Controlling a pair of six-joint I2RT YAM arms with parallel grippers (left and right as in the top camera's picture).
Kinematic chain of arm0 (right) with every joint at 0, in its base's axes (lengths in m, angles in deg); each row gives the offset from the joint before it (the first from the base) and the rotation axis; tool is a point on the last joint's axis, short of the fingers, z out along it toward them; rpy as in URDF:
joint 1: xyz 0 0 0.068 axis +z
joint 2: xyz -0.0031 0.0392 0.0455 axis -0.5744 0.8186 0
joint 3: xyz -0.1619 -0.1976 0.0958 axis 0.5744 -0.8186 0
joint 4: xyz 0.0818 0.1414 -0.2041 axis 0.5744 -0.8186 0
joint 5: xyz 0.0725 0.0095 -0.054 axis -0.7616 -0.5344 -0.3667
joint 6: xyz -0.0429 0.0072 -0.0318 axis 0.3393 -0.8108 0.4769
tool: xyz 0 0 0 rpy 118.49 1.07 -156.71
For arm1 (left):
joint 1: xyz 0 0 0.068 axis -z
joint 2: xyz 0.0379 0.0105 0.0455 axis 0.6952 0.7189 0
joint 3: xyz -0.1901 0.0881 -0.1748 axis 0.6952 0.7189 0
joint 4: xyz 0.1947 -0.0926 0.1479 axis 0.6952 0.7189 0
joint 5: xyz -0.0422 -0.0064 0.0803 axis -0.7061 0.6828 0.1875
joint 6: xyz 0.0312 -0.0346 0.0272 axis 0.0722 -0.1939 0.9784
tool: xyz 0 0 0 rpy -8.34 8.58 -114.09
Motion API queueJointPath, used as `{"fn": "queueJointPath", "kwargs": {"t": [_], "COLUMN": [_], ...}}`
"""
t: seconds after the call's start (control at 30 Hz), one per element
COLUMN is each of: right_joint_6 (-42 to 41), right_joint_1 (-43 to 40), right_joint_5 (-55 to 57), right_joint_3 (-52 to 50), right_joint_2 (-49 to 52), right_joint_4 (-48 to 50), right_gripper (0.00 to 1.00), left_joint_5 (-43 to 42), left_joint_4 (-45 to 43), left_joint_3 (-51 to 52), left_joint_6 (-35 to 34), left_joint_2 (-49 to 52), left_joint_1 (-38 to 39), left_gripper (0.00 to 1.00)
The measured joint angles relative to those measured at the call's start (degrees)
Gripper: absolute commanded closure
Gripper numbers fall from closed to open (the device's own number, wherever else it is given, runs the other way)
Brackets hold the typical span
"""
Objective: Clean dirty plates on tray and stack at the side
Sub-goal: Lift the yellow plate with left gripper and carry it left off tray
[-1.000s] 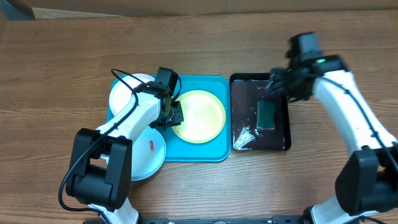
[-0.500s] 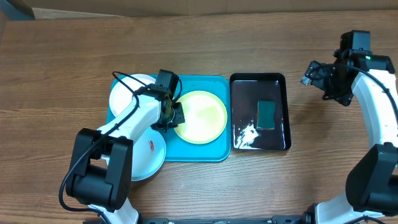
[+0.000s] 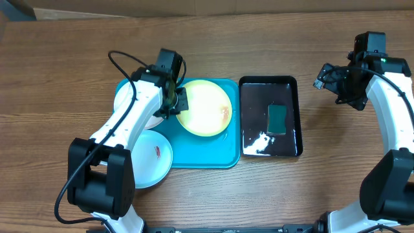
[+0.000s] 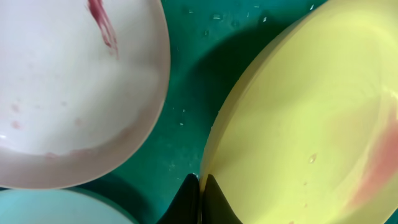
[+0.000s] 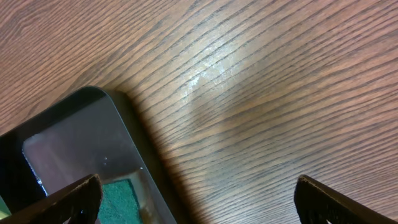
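Note:
My left gripper [image 3: 174, 107] [image 4: 200, 190] is shut on the left rim of the lime-green plate [image 3: 206, 107] [image 4: 305, 118]. It holds the plate tilted over the far part of the turquoise tray [image 3: 194, 156] [image 4: 186, 81]. The plate has a faint reddish smear on its right side. The white plate [image 3: 124, 103] [image 4: 68, 93], with a red smear, lies on the tray's left end, partly under my arm. The pale blue plate [image 3: 152, 167] [image 4: 43, 208], with a small red smear, sits at the tray's near-left corner. My right gripper [image 3: 330, 83] [image 5: 199, 199] is open and empty over bare table.
A glossy black tray [image 3: 268, 80] [image 5: 68, 143] stands right of the turquoise tray. It holds a green sponge [image 3: 277, 119] [image 5: 118, 199], and light glares white on its wet bottom. A cardboard box edge runs along the far side of the wooden table.
My left gripper has moved toward the far side with the lime-green plate, which is now tilted. My right arm swung from the black tray out to the right, then stayed still.

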Motion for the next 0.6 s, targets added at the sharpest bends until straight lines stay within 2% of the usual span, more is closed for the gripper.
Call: {"fn": "queueJointPath", "kwargs": {"t": [0.4,0.6], "right_joint_6": [0.0,0.0], "right_joint_1": [0.0,0.0], "right_joint_5": [0.0,0.0], "right_joint_3": [0.0,0.0], "right_joint_2": [0.0,0.0], "right_joint_4": [0.0,0.0], "right_gripper": [0.00,0.00], "left_joint_5": [2.4,4.0], "left_joint_4": [3.8,3.8], "left_joint_3": [-12.1,-16.4], "left_joint_6": [0.7,0.7], "left_joint_2": [0.0,0.0], "left_joint_1": [0.3,3.6], "left_gripper": [0.96,0.96]}}
